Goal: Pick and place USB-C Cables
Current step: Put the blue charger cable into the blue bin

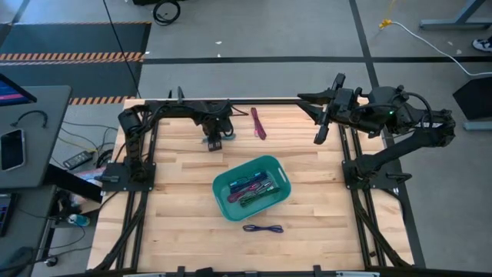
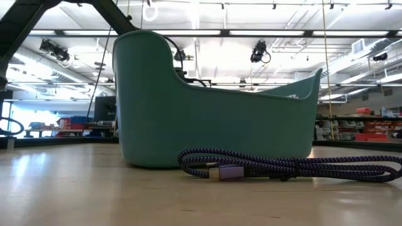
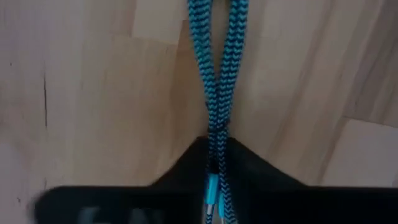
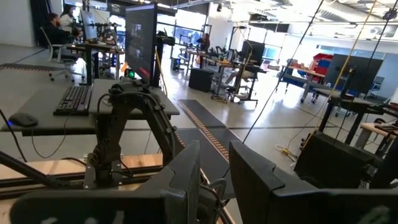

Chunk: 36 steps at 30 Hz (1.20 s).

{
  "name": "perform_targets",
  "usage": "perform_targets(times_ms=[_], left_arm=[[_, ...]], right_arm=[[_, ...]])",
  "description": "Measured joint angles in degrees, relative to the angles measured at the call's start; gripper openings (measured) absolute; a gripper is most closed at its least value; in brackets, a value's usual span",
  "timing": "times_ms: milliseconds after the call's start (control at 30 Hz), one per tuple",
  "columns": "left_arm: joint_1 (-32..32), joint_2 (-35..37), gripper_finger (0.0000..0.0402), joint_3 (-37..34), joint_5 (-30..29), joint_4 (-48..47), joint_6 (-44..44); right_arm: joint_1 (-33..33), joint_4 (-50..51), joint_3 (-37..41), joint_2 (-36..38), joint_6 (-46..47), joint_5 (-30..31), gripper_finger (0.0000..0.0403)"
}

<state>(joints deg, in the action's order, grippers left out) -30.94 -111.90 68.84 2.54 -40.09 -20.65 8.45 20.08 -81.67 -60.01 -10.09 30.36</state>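
My left gripper is low over the far part of the table, shut on a teal braided USB-C cable, of which a bit shows beside it in the high view. A maroon cable lies on the table just right of it. A teal bin at the table's middle holds several coloured cables. A purple cable lies on the table nearer than the bin; it also shows in the low view. My right gripper is raised at the far right, open and empty. My left gripper pinches the doubled teal cable between its two fingers near the light-blue connector end. The fingers come from above, and both strands run straight out from between them. The rest of the cable stretches away over the wood; I cannot tell whether it is lifted.
The bin stands between the arms. Black frame rails run along the table's left, right and far edges. There is open wood left and right of the bin.
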Motion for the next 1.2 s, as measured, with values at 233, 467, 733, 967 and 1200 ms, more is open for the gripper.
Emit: perform_targets(times_ms=[233, 467, 733, 967, 1200], left_arm=[[0.02, 0.4, 0.0025, 0.21, 0.47, -0.84, 4.19], [0.46, 0.82, 0.0022, 11.48, 0.85, -16.24, 6.26], [2.15, 0.92, 0.0011, 32.76, 0.38, -30.82, 11.04], [6.78, 1.02, 0.0011, 49.13, 0.29, -35.58, 17.16], [15.27, 1.07, 0.0011, 55.78, 0.33, -36.93, 22.07]], right_arm=[[0.0, 0.03, 0.0, 0.0, -0.07, 0.0, 0.0092], [0.0, 0.28, 0.0, 0.0, -0.11, 0.0, 0.0092], [0.0, 0.57, 0.01, 0.01, -0.91, 1.9, 0.0092], [-0.48, 0.61, 0.02, 1.22, -9.23, 18.32, 0.0092], [-3.53, 0.61, 0.02, 4.89, -11.1, 21.08, 0.0092]])
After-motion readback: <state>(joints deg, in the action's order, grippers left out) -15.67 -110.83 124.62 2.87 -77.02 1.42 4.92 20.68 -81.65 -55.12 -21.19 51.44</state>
